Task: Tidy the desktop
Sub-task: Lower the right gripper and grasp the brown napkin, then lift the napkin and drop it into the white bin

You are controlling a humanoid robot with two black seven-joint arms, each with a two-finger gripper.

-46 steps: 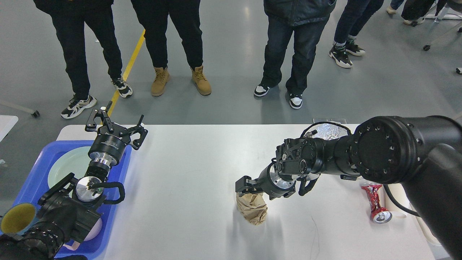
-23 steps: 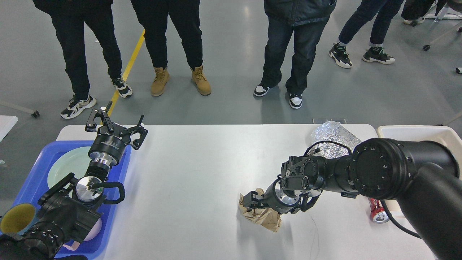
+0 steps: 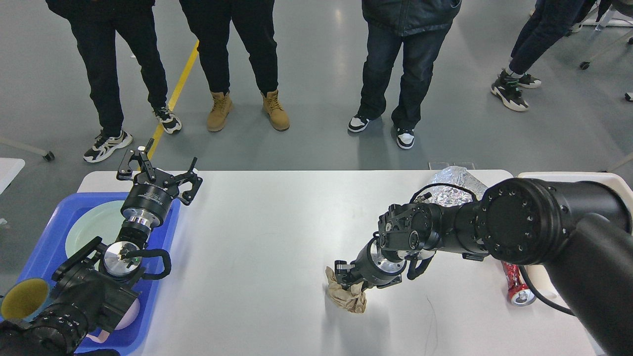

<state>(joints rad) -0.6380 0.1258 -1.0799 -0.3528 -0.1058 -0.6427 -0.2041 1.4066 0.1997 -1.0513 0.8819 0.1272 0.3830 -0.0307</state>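
Note:
The white desktop (image 3: 267, 237) spans most of the head view. A crumpled brown paper bag (image 3: 350, 299) lies on it right of centre near the front. My right gripper (image 3: 346, 278) reaches in from the right, pressed onto the bag's top, and its fingers look shut on the paper. At the table's far left corner my left gripper (image 3: 163, 165) hovers open and empty, above the far right edge of the blue tray (image 3: 49, 232).
The tray holds a pale green plate (image 3: 91, 225) and a yellow-lined cup (image 3: 22, 299). A ball of crumpled foil (image 3: 452, 184) sits at the far right edge. A crushed red can (image 3: 517, 289) lies beside a cream bin (image 3: 610, 179). Several people stand beyond the far edge.
My right gripper dropped onto the brown bag and closed on it, crumpling it smaller and pulling it slightly left. The left arm has not moved.

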